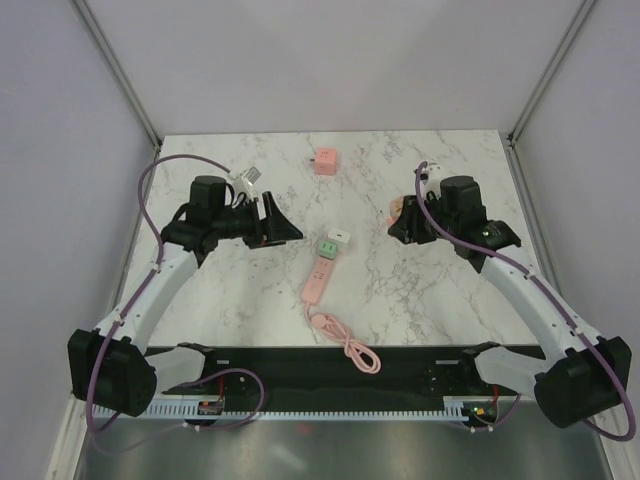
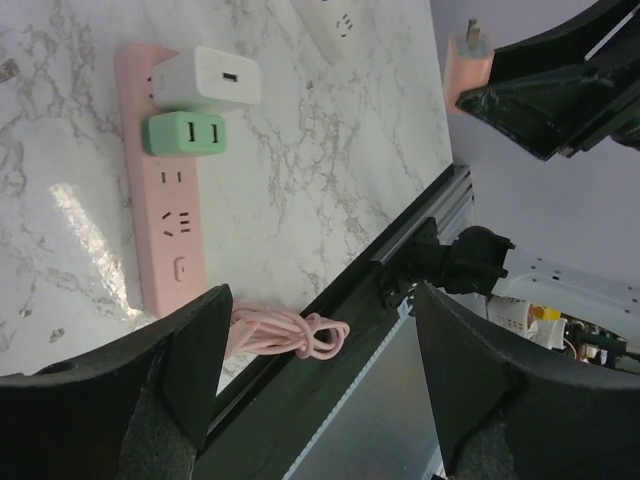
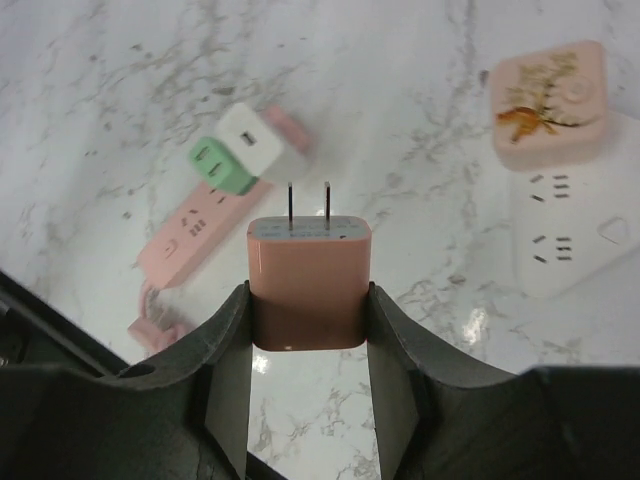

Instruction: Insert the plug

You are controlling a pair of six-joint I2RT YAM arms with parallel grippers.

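A pink power strip point(image 1: 317, 280) lies at the table's middle with a white adapter point(image 1: 336, 238) and a green adapter point(image 1: 327, 247) plugged in at its far end; the nearer sockets are free point(image 2: 172, 215). My right gripper point(image 3: 308, 300) is shut on a pink plug point(image 3: 308, 280), prongs pointing forward, held above the table to the right of the strip point(image 3: 195, 230). In the top view the right gripper point(image 1: 398, 222) hovers right of the strip. My left gripper point(image 1: 288, 230) is open and empty, left of the strip; its fingers point(image 2: 190, 340) stand wide apart.
A white power strip point(image 3: 570, 235) with a pink floral cube point(image 3: 548, 105) on it lies to the right in the right wrist view. A pink cube point(image 1: 325, 162) sits at the back. The strip's coiled pink cable point(image 1: 350, 345) lies at the near table edge.
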